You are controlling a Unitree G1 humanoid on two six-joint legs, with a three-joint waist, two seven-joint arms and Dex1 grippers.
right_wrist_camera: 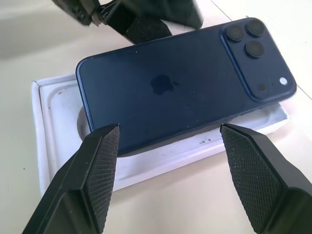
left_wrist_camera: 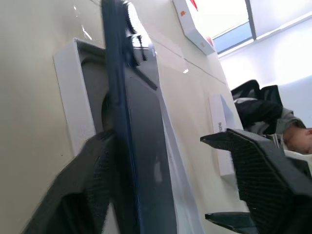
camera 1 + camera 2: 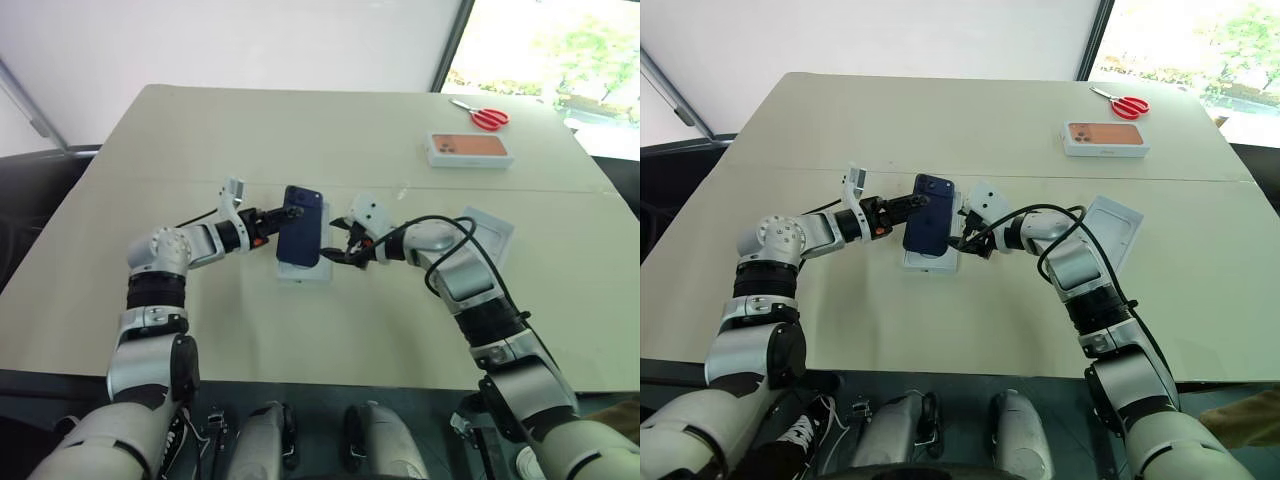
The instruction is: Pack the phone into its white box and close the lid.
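Note:
The dark navy phone [image 3: 301, 227] is tilted over the white box [image 3: 305, 272], a shallow white tray with an oval recess in its floor [image 1: 48, 126]. Its left long edge is raised and its back faces up and to the right. My left gripper [image 3: 280, 215] is at that raised edge, open, with one finger [image 2: 92, 175] against the phone and the other standing apart. My right gripper [image 1: 168, 127] is open at the phone's lower right edge, its fingers spread wide and gripping nothing. The lid [image 3: 488, 235] lies inside-up on the table to the right.
A white box with an orange phone picture [image 3: 468, 149] and red scissors [image 3: 485, 117] lie at the far right of the beige table [image 3: 250, 130]. A black cable loops over my right forearm [image 3: 450, 235]. A person in dark clothes [image 2: 292, 126] sits to the right of the table.

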